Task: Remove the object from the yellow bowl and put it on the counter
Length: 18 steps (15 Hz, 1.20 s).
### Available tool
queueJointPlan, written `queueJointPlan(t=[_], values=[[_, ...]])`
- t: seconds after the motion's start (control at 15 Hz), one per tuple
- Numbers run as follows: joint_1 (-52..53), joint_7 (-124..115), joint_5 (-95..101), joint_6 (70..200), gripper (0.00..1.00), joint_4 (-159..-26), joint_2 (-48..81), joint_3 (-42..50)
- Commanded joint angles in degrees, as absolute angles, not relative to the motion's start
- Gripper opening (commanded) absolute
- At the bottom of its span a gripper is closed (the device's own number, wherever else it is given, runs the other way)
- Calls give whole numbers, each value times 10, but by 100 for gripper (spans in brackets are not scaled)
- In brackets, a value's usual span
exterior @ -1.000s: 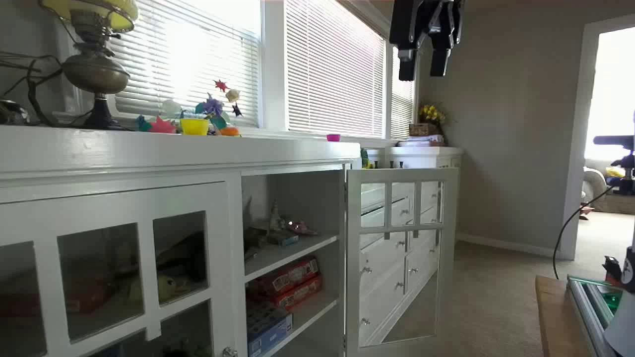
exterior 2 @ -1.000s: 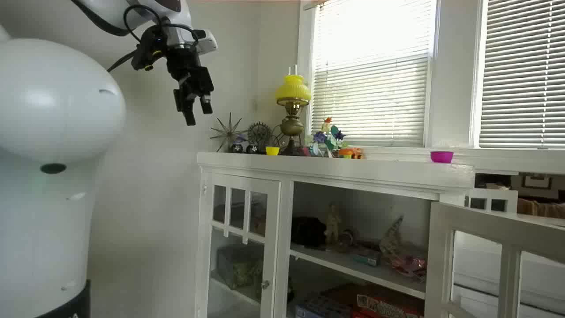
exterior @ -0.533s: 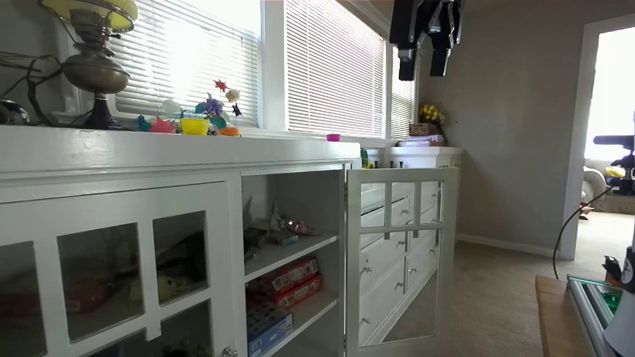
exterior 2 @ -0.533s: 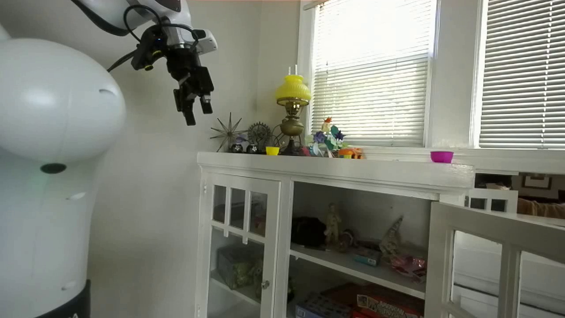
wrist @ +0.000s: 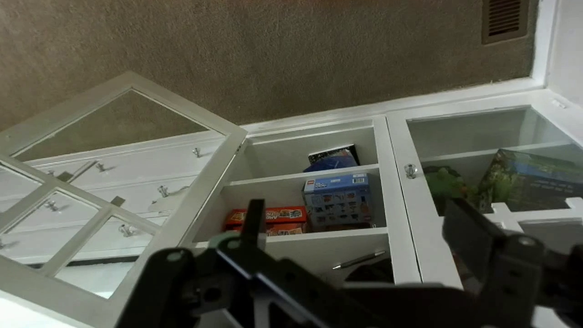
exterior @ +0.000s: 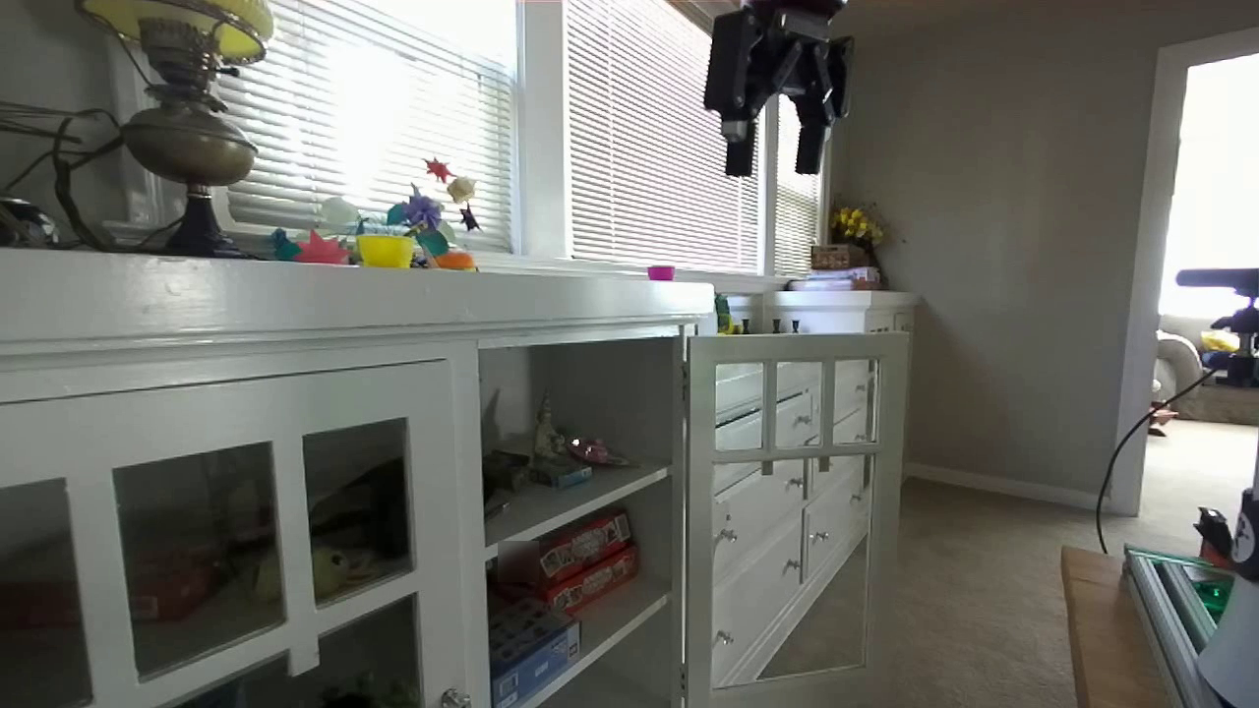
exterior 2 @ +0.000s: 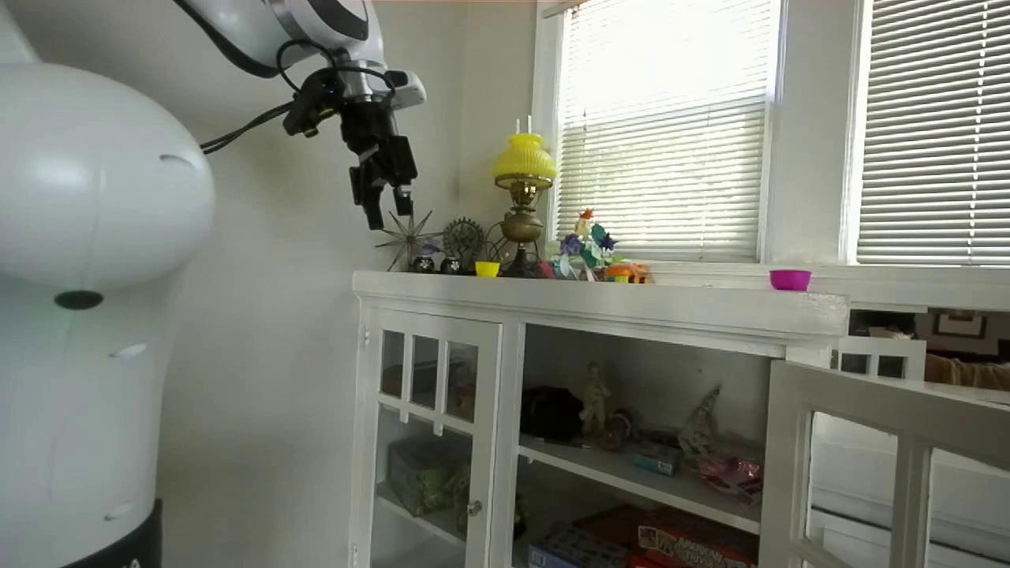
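Observation:
The small yellow bowl (exterior: 386,252) stands on the white counter (exterior: 344,295). In an exterior view the bowl (exterior 2: 487,269) stands near the lamp, on the same counter (exterior 2: 631,296). Its inside does not show, so I cannot tell what lies in it. My black gripper (exterior: 774,162) hangs above counter height with its fingers pointing down, apart from the bowl. It also shows in an exterior view (exterior 2: 389,214) above and beside the counter's end. In the wrist view the gripper (wrist: 355,218) has its fingers wide apart with nothing between them. The bowl is out of the wrist view.
An oil lamp (exterior 2: 523,225), paper flowers (exterior 2: 588,244), an orange toy (exterior 2: 626,273) and a magenta cup (exterior 2: 790,280) stand on the counter. Metal star decor (exterior 2: 408,237) is at its end. A cabinet door (exterior: 799,344) stands open. Boxes (wrist: 339,196) fill the shelves.
From half a second ago to now, my gripper has moved sideways toward the counter and slightly lower, still open. Before that it stayed still. The bowl and other items have not moved.

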<state>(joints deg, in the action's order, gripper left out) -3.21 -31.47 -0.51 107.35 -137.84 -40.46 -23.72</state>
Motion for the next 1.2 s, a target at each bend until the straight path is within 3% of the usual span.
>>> queueJointPlan(t=[0.0,0.47,0.53,1.13], values=[[-51,-351,17,1105,100,-1305,-311,-224],[-67,-527,31,1062,100,-1126,-147,-216],[-36,-472,18,1102,100,-1203,-207,-187],[-13,-537,-3,1076,100,-1153,-137,-159]])
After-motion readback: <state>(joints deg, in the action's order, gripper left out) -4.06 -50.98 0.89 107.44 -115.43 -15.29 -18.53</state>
